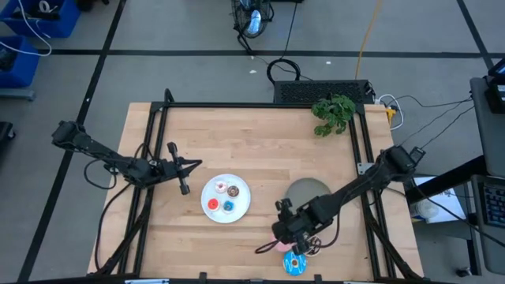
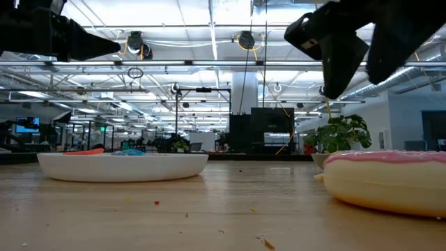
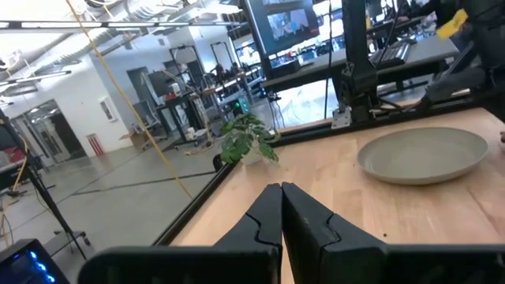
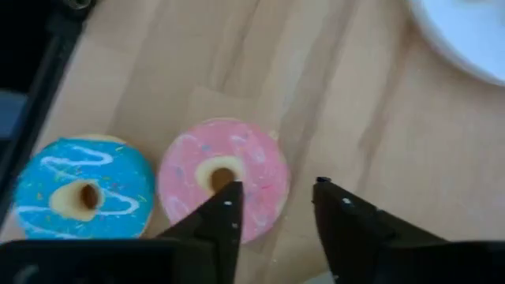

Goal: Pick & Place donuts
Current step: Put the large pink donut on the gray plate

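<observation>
A large pink donut [image 4: 223,188] lies flat on the table near the front edge, with a large blue donut [image 4: 85,189] beside it. My right gripper [image 4: 276,193] is open above the pink donut, one finger over its hole and the other past its rim. In the low view it hangs clear above that donut [image 2: 387,178]. A white plate [image 1: 226,197] holds small donuts: red [image 1: 213,204], blue [image 1: 229,207] and two pale or brown ones [image 1: 233,189]. My left gripper [image 1: 185,170] is shut and empty, left of the white plate.
A round grey plate [image 1: 308,192] stands right of the white plate, just beyond my right gripper. A green plant [image 1: 333,113] sits at the far right corner. A black frame [image 1: 158,158] runs along the table's sides. Bare wood lies in the far middle.
</observation>
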### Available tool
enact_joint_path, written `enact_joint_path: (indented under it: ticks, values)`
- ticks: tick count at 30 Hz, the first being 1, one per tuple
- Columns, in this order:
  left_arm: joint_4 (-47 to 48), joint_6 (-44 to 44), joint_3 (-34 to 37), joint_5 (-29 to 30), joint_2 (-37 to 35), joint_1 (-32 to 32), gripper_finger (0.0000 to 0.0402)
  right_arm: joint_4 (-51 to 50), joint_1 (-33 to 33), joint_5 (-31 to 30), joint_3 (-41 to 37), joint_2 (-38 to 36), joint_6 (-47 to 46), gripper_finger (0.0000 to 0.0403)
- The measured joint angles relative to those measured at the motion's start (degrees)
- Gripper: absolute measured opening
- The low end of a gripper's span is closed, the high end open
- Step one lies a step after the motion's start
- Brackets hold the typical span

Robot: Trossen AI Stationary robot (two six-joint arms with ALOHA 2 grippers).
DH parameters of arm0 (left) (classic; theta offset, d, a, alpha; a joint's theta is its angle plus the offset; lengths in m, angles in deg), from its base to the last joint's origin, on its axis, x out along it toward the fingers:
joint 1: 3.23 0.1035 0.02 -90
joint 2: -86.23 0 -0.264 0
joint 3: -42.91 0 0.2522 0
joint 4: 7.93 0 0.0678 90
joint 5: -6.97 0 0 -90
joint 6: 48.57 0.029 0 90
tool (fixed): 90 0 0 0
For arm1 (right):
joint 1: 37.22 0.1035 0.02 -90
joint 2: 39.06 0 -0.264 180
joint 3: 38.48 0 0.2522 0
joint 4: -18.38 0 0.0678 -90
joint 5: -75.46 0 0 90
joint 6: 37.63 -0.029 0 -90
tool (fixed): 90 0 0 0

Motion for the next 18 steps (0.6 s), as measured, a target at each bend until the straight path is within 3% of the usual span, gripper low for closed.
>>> enact_joint_path:
  ticks: [8,18]
  values:
    - [0.35,-0.13,0.00,0.00,0.00,0.00,0.0017,2.85,0.00,-0.31,0.09,2.09,4.24,0.0230]
    - [1.02,-0.20,0.00,0.00,-0.02,0.00,0.0017,4.75,-0.07,-1.69,-1.75,6.61,5.87,0.0233]
